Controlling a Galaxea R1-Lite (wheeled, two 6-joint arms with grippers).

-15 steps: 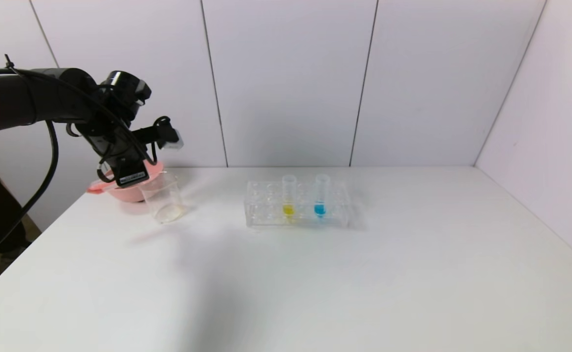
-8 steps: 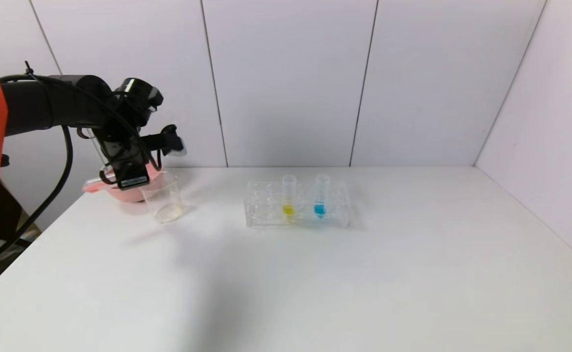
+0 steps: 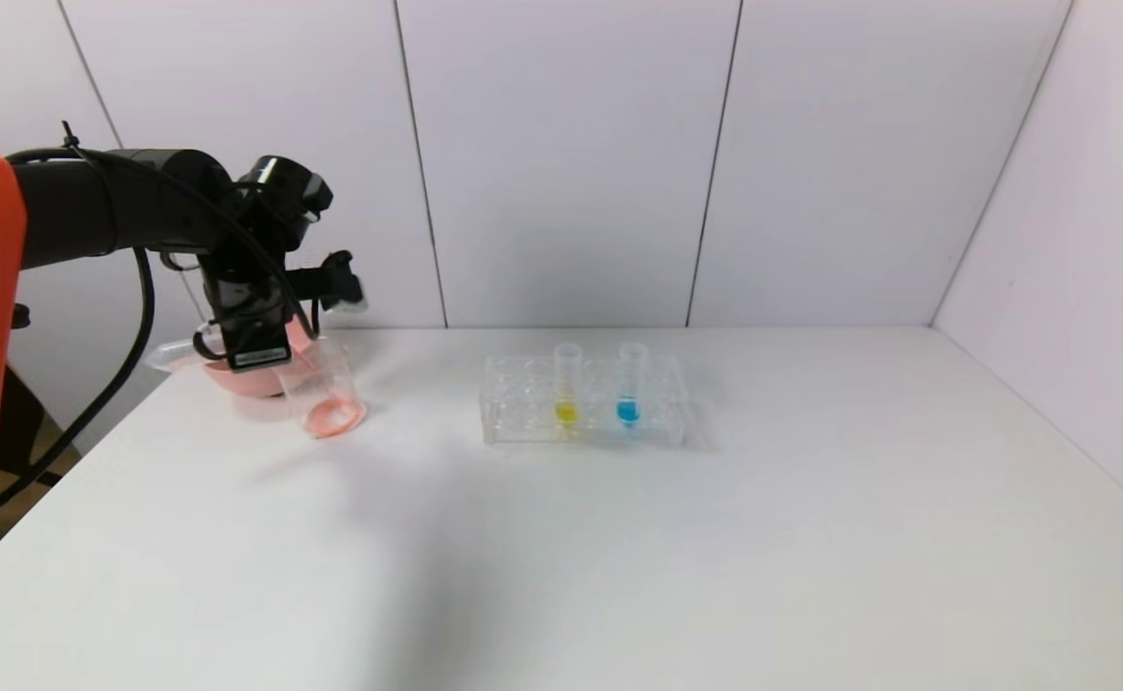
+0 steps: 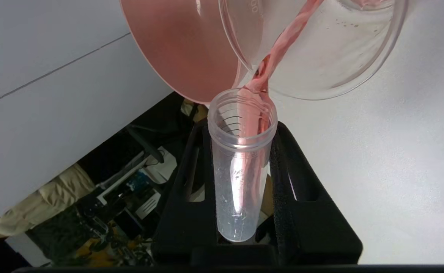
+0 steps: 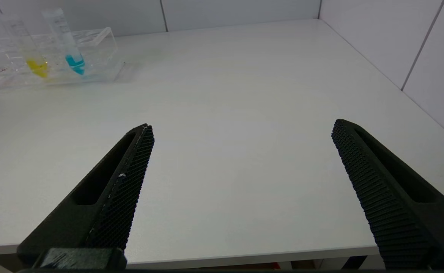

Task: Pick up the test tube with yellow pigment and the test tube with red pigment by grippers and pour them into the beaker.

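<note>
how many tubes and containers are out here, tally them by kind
test tubes: 3, red in the left pincer pouring, yellow and blue in the rack
beaker: 1
pink bowl: 1
tube rack: 1
total: 6

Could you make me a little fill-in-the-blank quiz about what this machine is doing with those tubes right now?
1. The left tool tips the test tube with red pigment so its liquid streams into the ____.
2. The liquid gathered at the bottom of the beaker looks ____.
3. In the clear rack, the test tube with yellow pigment stands beside a tube holding ____ liquid.
4. The right tool holds nothing; its fingers are ____.

Missing words: beaker; red; blue; open
</note>
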